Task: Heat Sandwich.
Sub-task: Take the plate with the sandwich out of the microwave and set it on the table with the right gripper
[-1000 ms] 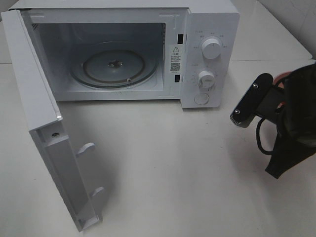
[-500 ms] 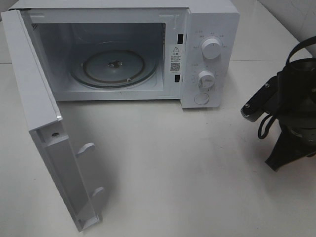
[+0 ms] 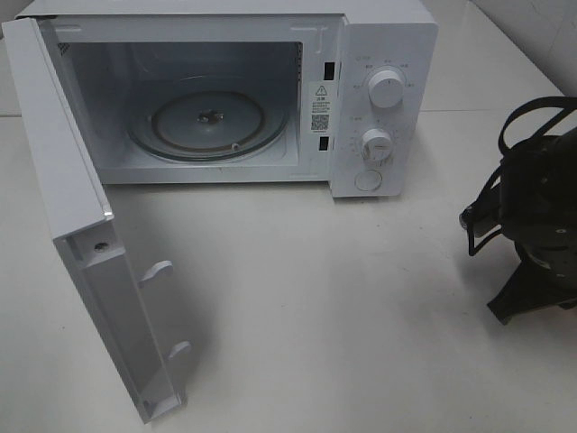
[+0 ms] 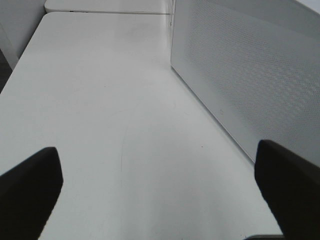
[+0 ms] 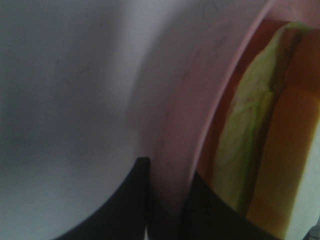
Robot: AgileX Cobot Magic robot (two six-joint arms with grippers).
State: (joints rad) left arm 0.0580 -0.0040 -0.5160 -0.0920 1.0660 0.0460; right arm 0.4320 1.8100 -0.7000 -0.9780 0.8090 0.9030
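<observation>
The sandwich (image 5: 250, 140) lies on a pink plate (image 5: 185, 115); its yellow-green filling and tan crust show close up in the right wrist view. My right gripper (image 5: 167, 200) is shut on the plate's rim, one dark finger (image 5: 115, 210) on each side. From the high camera only the right arm (image 3: 536, 216) shows, at the table's right edge; it hides plate and sandwich. My left gripper (image 4: 160, 195) is open and holds nothing, low over the table beside a white perforated panel (image 4: 245, 75).
The white microwave (image 3: 383, 54) stands at the back with its door (image 3: 72, 207) swung wide open to the left. Its glass turntable (image 3: 207, 122) carries nothing. Two knobs (image 3: 386, 88) sit on its right panel. White tabletop (image 3: 315, 298) stretches in front.
My right arm has swung to the right, toward the table's edge. Its gripper mount, plain a second ago, is now mostly hidden behind the arm.
</observation>
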